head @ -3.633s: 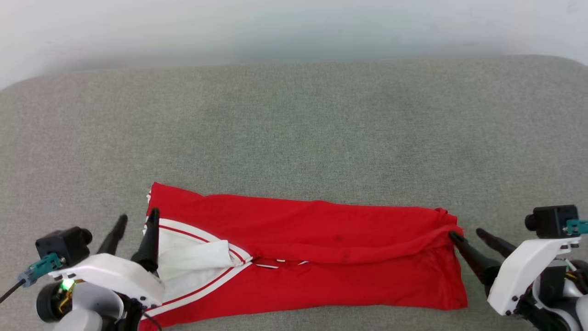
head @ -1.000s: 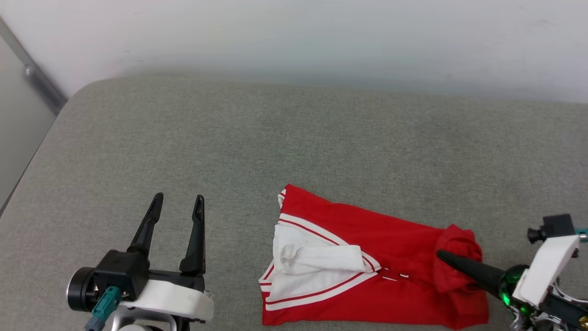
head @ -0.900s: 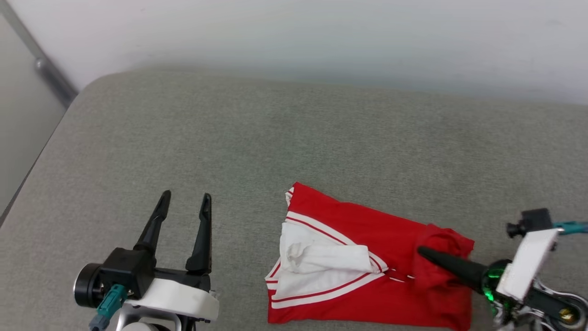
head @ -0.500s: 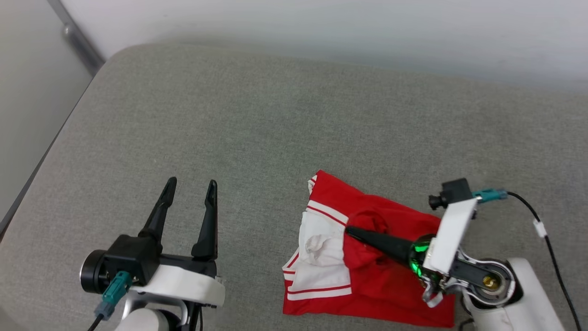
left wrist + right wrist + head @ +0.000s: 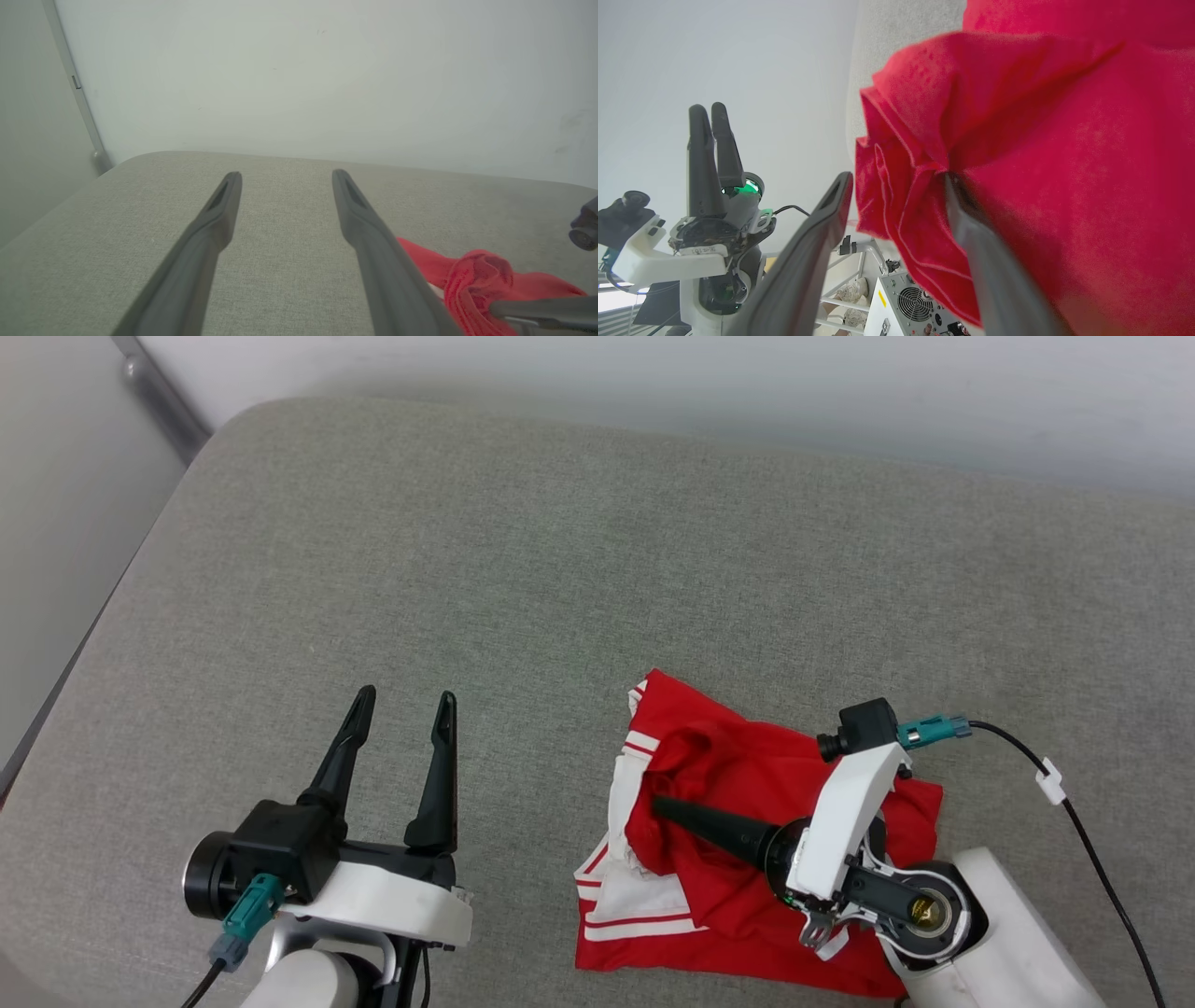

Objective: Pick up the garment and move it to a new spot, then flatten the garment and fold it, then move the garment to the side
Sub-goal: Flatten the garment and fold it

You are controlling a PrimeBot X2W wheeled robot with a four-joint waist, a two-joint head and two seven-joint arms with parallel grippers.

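The garment (image 5: 747, 775), a red jersey with white sleeves and striped trim, lies bunched on the grey cushion, its red end folded over the white part. My right gripper (image 5: 658, 805) reaches over it from the right. In the right wrist view its fingers stand apart, so the right gripper (image 5: 896, 179) is open, with a fold of the garment (image 5: 1041, 140) still draped against one finger. My left gripper (image 5: 403, 702) hovers open and empty left of the garment. The left wrist view shows the left gripper (image 5: 286, 176) with the garment (image 5: 476, 275) at its lower right.
The grey cushion (image 5: 467, 551) ends at a rounded edge on the left, with a wall behind and a metal rail (image 5: 159, 401) at the upper left. A black cable (image 5: 1083, 821) trails from my right wrist. A box with a fan (image 5: 915, 303) stands beyond the cushion.
My right gripper carried the garment's red end leftward over the white sleeve area, then its jaws went from shut to open. The head camera shifted. The left gripper stayed open.
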